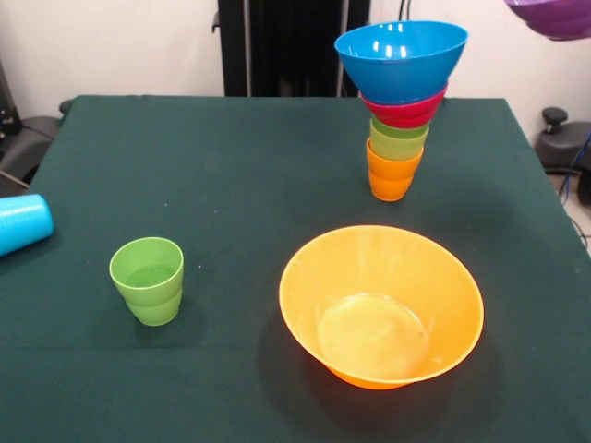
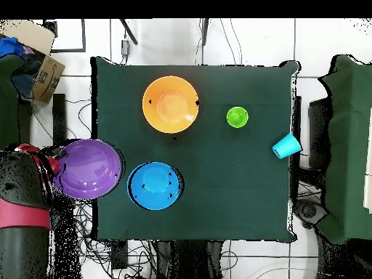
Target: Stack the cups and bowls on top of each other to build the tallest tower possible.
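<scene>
The tower (image 1: pixel 397 111) stands at the table's far right: an orange cup (image 1: pixel 391 175) lowest, green cups (image 1: pixel 398 138), a red bowl (image 1: pixel 406 111) and a blue bowl (image 1: pixel 401 57) on top. From above only the blue bowl (image 2: pixel 155 185) shows. A purple bowl (image 1: pixel 552 14) hangs in the air beyond the table's right edge. In the overhead view the purple bowl (image 2: pixel 89 168) sits at the end of the red and black arm (image 2: pixel 25 200). My gripper (image 2: pixel 57 163) is at its rim, fingers hidden. The large orange bowl (image 1: pixel 380 305) and the green stepped cup (image 1: pixel 148 280) stand apart.
A light blue cup (image 1: pixel 20 222) lies on its side at the table's left edge; it also shows in the overhead view (image 2: pixel 287 145). The orange bowl (image 2: pixel 171 104) and green cup (image 2: pixel 237 117) sit on the side away from the robot's base. A cardboard box (image 2: pixel 43 62) stands off the table.
</scene>
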Robot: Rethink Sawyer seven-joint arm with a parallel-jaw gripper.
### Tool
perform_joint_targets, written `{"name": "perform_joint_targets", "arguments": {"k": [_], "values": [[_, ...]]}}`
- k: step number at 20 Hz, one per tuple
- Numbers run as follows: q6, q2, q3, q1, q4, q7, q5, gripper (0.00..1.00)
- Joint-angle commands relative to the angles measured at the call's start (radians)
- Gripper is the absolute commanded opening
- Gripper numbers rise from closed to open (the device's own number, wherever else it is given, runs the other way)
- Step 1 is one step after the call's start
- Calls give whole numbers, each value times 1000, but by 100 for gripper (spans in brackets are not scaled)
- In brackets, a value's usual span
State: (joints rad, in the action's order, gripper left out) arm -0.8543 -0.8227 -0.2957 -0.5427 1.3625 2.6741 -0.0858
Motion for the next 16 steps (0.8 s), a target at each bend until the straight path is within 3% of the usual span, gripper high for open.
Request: {"name": "perform_joint_targets", "arguments": {"k": [1,16], "values": [[-136,-12,75,33,125,-206,-99,0],[-88,-41,93,58,185,-219,-166,0]]}}
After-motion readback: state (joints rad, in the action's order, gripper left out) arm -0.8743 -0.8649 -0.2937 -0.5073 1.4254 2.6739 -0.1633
